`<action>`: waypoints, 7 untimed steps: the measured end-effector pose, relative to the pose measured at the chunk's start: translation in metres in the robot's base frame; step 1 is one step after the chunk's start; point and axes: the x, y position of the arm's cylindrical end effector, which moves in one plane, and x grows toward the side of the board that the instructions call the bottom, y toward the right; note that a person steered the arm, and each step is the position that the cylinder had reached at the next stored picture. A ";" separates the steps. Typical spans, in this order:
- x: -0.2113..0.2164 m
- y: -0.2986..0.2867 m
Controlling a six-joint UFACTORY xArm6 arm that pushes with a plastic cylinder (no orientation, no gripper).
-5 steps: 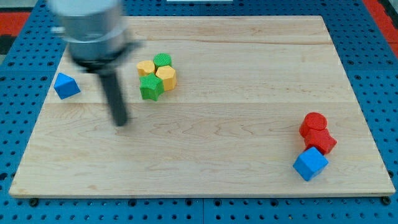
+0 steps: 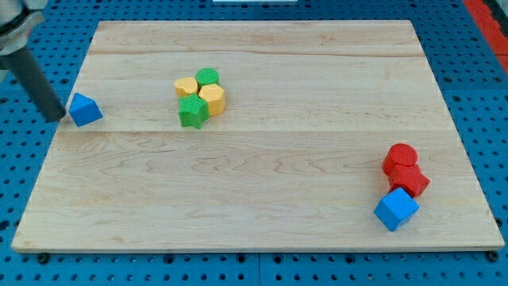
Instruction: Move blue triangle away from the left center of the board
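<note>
The blue triangle (image 2: 85, 109) lies at the left edge of the wooden board (image 2: 270, 206), about mid height. My tip (image 2: 54, 116) is just to the view's left of it, off the board's edge, a small gap or light contact between them; I cannot tell which. The dark rod slants up to the view's top left corner.
A cluster of two yellow blocks (image 2: 211, 97) and two green blocks (image 2: 192, 112) sits at upper centre-left. At lower right, two red blocks (image 2: 405, 169) stand above a blue cube (image 2: 395, 209). Blue pegboard surrounds the board.
My tip has moved from the board, right of the blue triangle, over to the triangle's left side. The blocks have not moved.
</note>
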 end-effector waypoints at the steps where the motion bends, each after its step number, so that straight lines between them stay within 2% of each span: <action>1: -0.029 0.005; 2: 0.006 0.039; 3: 0.049 0.025; 4: 0.070 0.048; 6: 0.065 0.141; 7: 0.064 0.154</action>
